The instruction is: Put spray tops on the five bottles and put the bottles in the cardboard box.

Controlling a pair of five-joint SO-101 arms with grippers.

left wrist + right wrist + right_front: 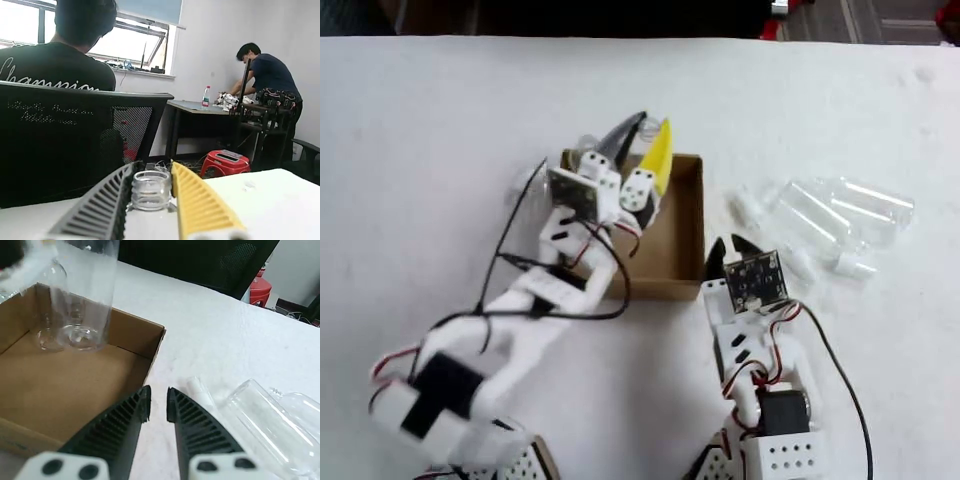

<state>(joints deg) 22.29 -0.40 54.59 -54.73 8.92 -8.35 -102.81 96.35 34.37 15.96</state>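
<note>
Holding a clear bottle (151, 190) by the neck, the left gripper (155, 166) stood over the far side of the cardboard box (699, 222). Its grey and yellow fingers were closed against the neck on both sides. The bottle's open mouth showed between them in the left wrist view.

From the right wrist view, that bottle (89, 292) hung upright within the far part of the box (141, 323), its base low by the far wall. Could not tell whether the base touched the box floor. A second clear, round shape sat just beside the base; could not tell whether it was another bottle.

In the high view the left gripper (653, 126) pointed away from the arm bases, past the box's far rim.

The right gripper (728, 246) sat low, just beside the box's near right corner and outside it. Its black fingers (192, 422) were parted by a narrow gap, with nothing between them.

To the right of the box, several clear bottles (825, 215) lay on their sides on the white table (440, 100), bunched together and touching. Exact count not certain. Some whitish tops lay loose towards the box side. In the right wrist view two of these bottles (260, 412) lay to the right of the black fingertips, apart from them.
</note>
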